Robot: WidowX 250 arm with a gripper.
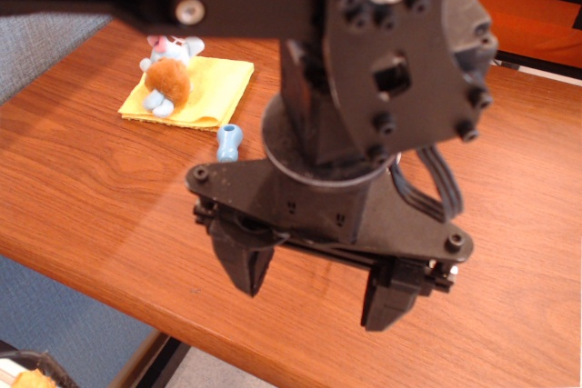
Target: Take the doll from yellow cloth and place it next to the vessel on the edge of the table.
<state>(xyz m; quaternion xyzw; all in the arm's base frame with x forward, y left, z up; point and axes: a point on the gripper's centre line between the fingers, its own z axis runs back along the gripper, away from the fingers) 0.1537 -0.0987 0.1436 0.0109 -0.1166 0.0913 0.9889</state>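
Note:
The doll (pixel 167 76), a fuzzy orange-brown plush with a light blue head, hands and feet, lies on the yellow cloth (pixel 211 90) at the far left of the table (pixel 100 188). My gripper (pixel 314 286) hangs over the near middle of the table, well right of and nearer than the doll. Its two black fingers are spread apart with nothing between them. The steel pan is hidden; my arm covers the middle of the view.
A light blue scoop handle (pixel 227 142) pokes out from under my arm just right of the cloth. The table's rounded front edge (pixel 118 302) runs diagonally below the gripper. An orange wall or panel (pixel 536 15) stands at the back right.

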